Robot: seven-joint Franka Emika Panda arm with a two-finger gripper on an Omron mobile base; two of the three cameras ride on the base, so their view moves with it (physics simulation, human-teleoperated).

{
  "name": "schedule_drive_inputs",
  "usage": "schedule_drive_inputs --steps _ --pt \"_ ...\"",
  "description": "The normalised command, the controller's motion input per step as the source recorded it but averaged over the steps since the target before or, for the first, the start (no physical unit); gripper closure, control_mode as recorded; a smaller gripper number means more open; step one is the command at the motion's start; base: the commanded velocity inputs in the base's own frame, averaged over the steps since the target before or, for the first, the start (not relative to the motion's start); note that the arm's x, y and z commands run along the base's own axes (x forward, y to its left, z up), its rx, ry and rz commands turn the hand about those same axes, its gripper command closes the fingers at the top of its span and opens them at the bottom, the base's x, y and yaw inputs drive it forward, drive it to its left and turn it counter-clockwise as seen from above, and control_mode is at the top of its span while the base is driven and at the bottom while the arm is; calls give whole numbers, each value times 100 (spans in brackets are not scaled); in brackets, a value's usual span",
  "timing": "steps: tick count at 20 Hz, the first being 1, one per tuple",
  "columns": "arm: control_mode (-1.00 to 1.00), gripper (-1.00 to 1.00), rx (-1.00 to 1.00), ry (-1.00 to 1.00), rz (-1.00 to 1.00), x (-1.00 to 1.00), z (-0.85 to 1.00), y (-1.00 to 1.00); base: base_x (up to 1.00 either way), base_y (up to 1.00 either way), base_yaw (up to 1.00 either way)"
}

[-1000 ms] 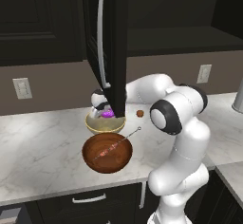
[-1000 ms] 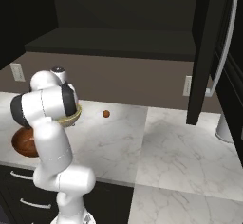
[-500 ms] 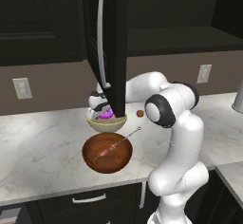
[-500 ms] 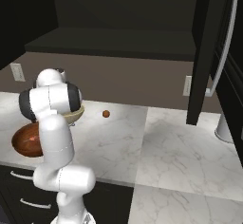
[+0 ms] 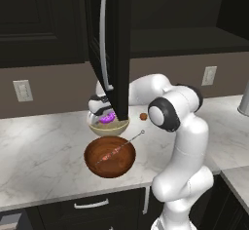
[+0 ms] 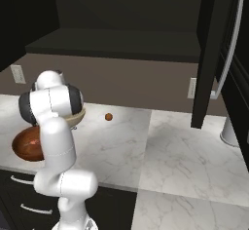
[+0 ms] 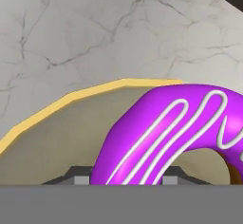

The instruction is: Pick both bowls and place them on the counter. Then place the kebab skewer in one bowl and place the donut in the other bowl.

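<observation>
You are looking at the gripper (image 5: 100,112) hanging low over the cream-yellow bowl (image 5: 108,126), the purple-iced donut (image 5: 108,118) pinched between its fingers. In the hand view the donut (image 7: 175,133) is sitting right at the fingertips, inside the yellow rim (image 7: 61,105); judging by that, the donut is being lowered into this bowl and is not yet let go. Whether it is already touching the bowl's floor cannot be told.

Just in front of the cream-yellow bowl, towards the counter's edge, the reddish-brown wooden bowl (image 5: 110,156) is standing on the white marble counter (image 5: 39,151), the two almost touching. The kebab skewer (image 5: 119,148) is lying across it, meat pieces inside and looped end poking over the rim towards the arm. So that half of the task looks done.

Beside the cream-yellow bowl, on the arm's side, a small brown ball (image 5: 143,116) is resting on the marble, apart from the rim. Directly above the bowl an open dark cabinet door (image 5: 109,44) with a long metal handle is hanging close to the hand; you are likely needing to mind it when lifting away.
</observation>
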Motion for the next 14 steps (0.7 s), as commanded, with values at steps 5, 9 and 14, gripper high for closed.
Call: schedule_drive_inputs --steps 5,9,14 --pt "-100 -100 0 0 0 -18 0 2 0 0 0" --pt "-100 -100 0 0 -1 -17 0 1 0 0 0" --pt "-100 -100 0 -1 -2 -14 0 0 0 0 0"
